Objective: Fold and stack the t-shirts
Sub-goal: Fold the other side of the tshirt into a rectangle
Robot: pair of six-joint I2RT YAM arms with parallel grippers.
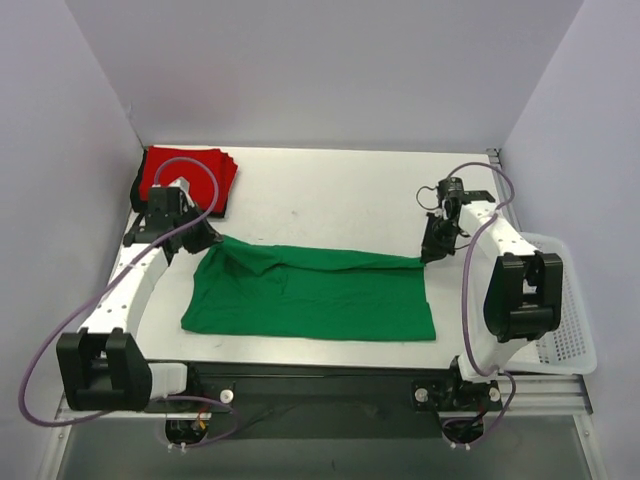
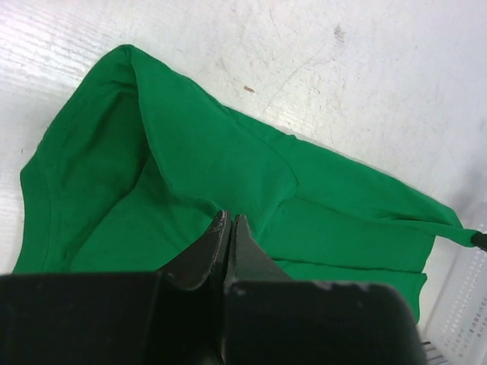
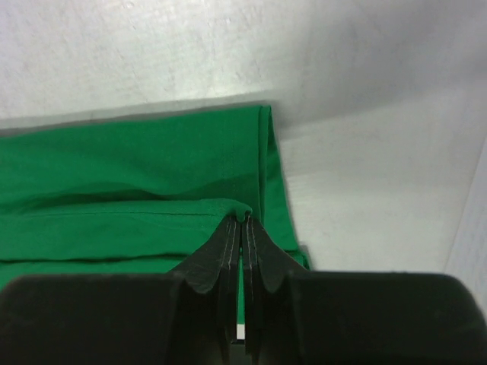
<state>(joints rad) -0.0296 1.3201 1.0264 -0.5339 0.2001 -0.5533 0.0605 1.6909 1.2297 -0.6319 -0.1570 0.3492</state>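
As it lies spread, green t-shirt (image 1: 310, 295) — soft, creased, oblong.

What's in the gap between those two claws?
The green shirt. Its far edge runs from the left gripper across to the right gripper, and both are shut on it. The top view shows this best.

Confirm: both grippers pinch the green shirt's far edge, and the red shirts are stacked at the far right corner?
No. The top external view shows the red shirts stacked at the far left corner. Left gripper and right gripper do pinch the green shirt's far edge.
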